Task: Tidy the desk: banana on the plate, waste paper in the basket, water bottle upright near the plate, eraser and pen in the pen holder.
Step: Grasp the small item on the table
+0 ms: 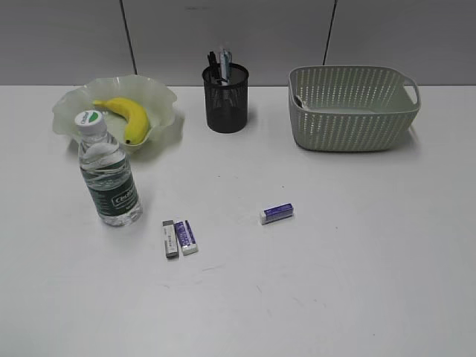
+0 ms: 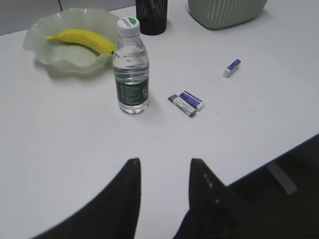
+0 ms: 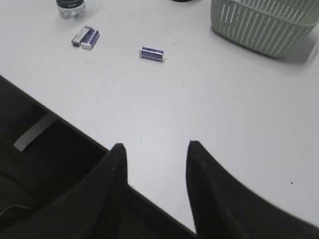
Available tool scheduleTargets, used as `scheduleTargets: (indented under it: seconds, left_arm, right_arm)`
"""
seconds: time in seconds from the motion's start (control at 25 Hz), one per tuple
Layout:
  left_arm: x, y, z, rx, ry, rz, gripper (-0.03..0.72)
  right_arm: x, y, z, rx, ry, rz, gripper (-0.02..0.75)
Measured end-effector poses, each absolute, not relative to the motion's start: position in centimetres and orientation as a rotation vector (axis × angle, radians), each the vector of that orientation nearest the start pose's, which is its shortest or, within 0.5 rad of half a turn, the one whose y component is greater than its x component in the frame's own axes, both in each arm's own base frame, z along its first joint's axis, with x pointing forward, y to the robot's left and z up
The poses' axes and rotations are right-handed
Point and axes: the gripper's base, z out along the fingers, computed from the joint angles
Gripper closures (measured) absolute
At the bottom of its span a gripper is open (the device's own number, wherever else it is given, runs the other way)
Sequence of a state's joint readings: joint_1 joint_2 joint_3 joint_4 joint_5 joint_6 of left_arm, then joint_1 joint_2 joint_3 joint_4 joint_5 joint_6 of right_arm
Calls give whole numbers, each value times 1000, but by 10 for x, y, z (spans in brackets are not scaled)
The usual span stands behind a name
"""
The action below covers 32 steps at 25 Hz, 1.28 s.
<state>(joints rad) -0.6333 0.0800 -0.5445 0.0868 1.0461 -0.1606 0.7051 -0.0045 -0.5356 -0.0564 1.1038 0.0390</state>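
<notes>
Left gripper (image 2: pixel 164 172): jaws apart, holding nothing.
Right gripper (image 3: pixel 155 154): apart, empty.
Banana (image 1: pixel 126 115): on plate (image 1: pixel 71 111).
Basket (image 1: pixel 349 111): at 1 o'clock, perhaps paper inside.

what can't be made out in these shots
- Basket contents: exterior view, the slatted front wall hides the floor; whether the waste paper is inside cannot be told.
- Pen holder: cut off by the top edge in the left wrist view.
- Water bottle: only its base shows in the right wrist view.
- Eraser print: too small.
</notes>
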Motion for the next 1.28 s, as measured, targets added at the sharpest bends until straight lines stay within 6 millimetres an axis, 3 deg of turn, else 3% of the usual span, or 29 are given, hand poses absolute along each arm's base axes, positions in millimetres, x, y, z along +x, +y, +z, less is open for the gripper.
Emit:
scheduleTargets:
  seconds: [0.12,0.32,0.48,0.56,0.84,1.04,1.28]
  left_arm:
    - [23,-11,300,499,2046,-411,440]
    - [71,-52,308,501,2065,-468,440]
    - [121,-91,296,495,2188,-488,440]
    - [147,-114,281,478,2325,-498,440]
    - [218,-178,251,403,2662,-546,428]
    - [253,-208,236,432,2815,-518,384]
    - [281,-230,218,381,2918,-498,338]
  right_arm:
    - [-2,-10,282,-645,1937,392,412]
    - [-1,-9,281,-643,1927,394,412]
    - [-1,-9,281,-643,1927,394,414]
    - [-1,-9,281,-643,1927,394,414]
    - [-1,-9,281,-642,1925,391,416]
    - [-1,-9,281,-642,1925,391,416]
    - [-1,-9,281,-642,1925,390,416]
